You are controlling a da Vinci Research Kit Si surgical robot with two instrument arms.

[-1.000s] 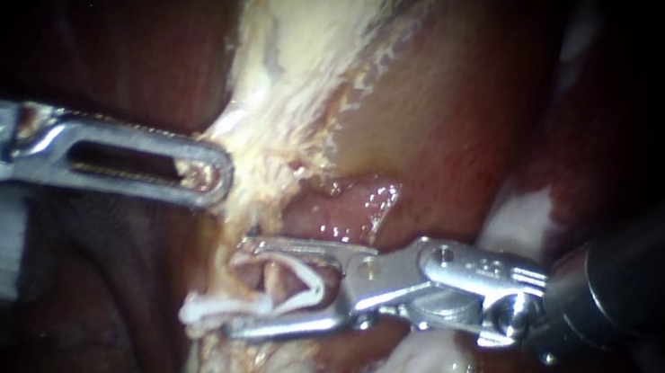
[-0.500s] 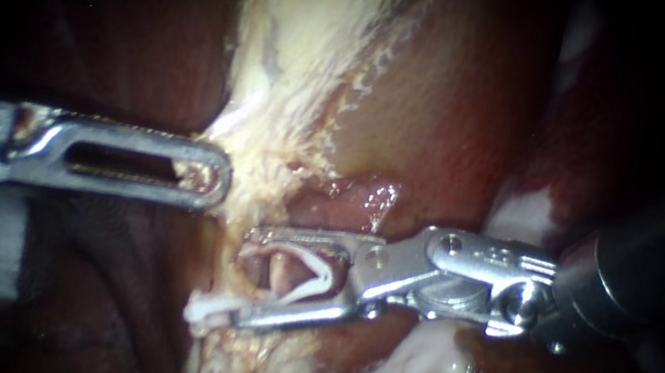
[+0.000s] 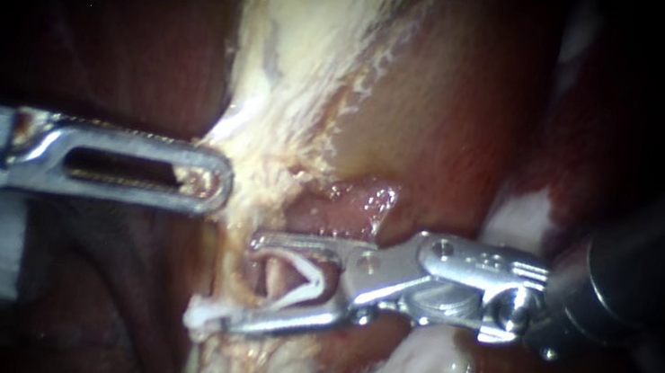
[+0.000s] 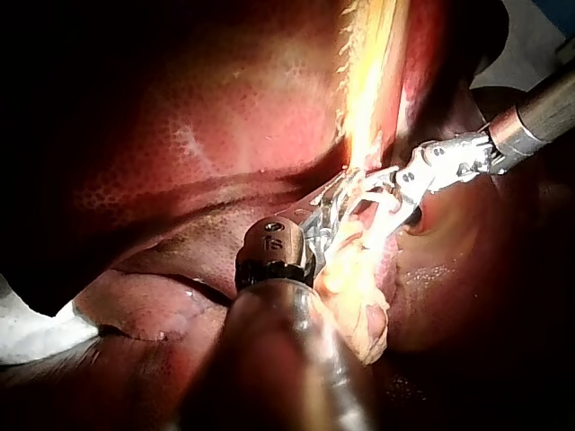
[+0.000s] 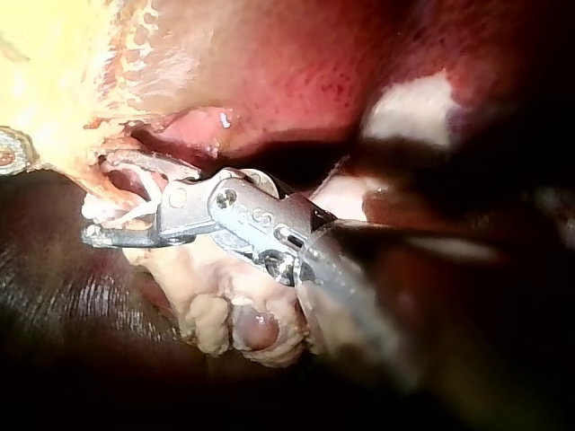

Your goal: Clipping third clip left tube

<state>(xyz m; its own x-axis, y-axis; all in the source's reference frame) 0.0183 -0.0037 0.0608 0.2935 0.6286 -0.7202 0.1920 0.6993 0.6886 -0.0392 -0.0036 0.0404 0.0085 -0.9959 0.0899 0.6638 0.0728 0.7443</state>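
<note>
Tube point(image 3: 273, 273) sits between the legs of the white clip point(image 3: 316, 282) that my right instrument point(image 3: 243, 282) holds in its jaws. Over the last second the jaws have narrowed slightly, so squeezing has probably begun, though the clip remains unlocked. My left instrument point(image 3: 219, 182) pinches pale tissue point(image 3: 277, 140).

No text, label, brand, number or sign can be read with certainty. The only marks are on the metal of the 2 tools. There is 1 small stamped mark on the wrist joint of the left instrument point(image 3: 214, 184), seen in the left wrist view. Faint engraving also shows on the wrist of the right instrument point(image 3: 243, 282), seen in the endoscope and right wrist views. Both are too small to make out.
</note>
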